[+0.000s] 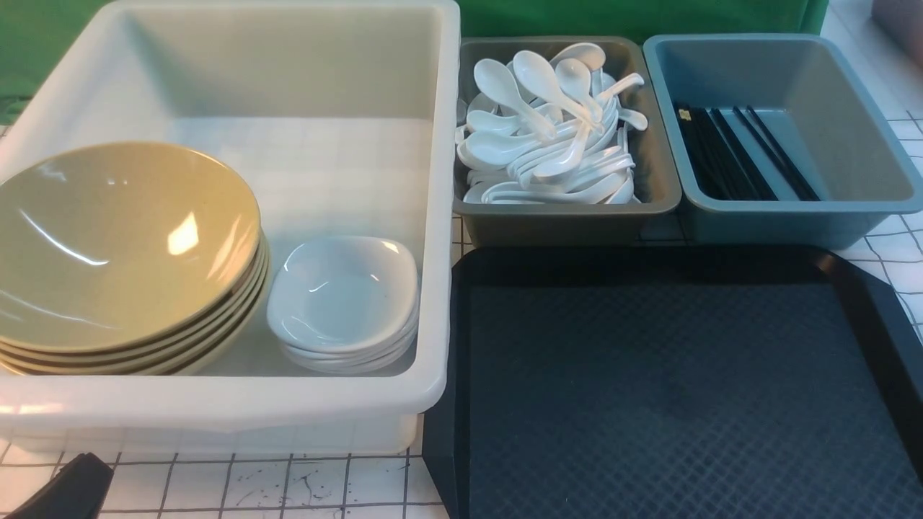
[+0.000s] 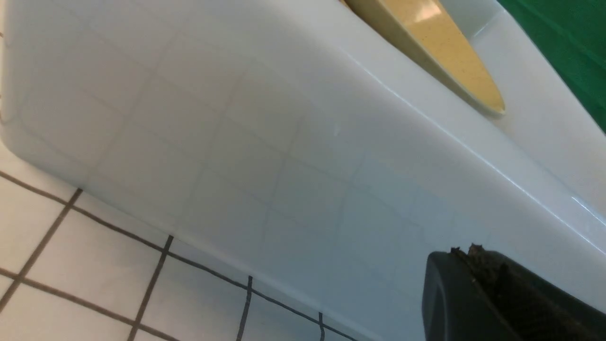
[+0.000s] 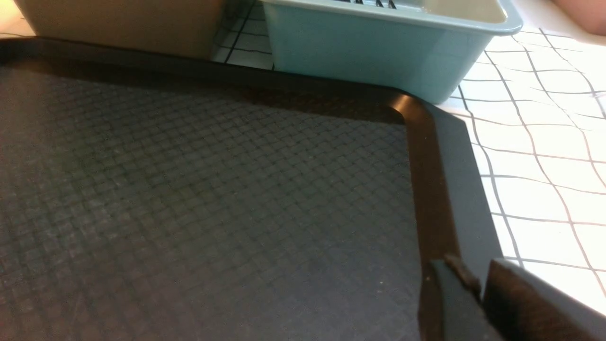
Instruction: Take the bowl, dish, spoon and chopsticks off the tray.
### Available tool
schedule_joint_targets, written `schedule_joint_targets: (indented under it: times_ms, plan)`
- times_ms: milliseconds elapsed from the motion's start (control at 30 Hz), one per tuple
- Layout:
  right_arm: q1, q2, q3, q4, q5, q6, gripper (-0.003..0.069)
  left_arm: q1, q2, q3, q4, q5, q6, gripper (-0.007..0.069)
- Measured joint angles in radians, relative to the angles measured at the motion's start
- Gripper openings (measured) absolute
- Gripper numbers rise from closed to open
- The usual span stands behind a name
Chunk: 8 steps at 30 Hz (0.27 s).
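Black tray (image 1: 649, 382) lying bare at near right, bowls (image 1: 122, 245) and dishes (image 1: 342, 299) sitting stacked in white tub (image 1: 440, 216), left hand (image 2: 478, 284) resting pressed together near tub wall, right hand (image 3: 480, 284) hovering slightly parted over tray rim, pinching nothing

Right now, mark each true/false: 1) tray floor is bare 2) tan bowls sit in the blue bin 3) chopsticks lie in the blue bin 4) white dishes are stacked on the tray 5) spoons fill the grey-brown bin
1) True: nothing shows on the tray.
2) False: the bowls sit stacked in the white tub.
3) True: the chopsticks lie in the blue bin.
4) False: the dishes are stacked in the tub beside the bowls.
5) True: the spoons are heaped in the grey-brown bin.
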Motion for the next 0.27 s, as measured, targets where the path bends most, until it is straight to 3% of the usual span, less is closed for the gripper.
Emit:
schedule_joint_targets:
  times_ms: [267]
  plan:
    - [0.000, 0.000, 0.000, 0.000, 0.000, -0.002, 0.0141, 0.000, 0.000, 0.000, 0.000, 0.000, 0.000, 0.0000]
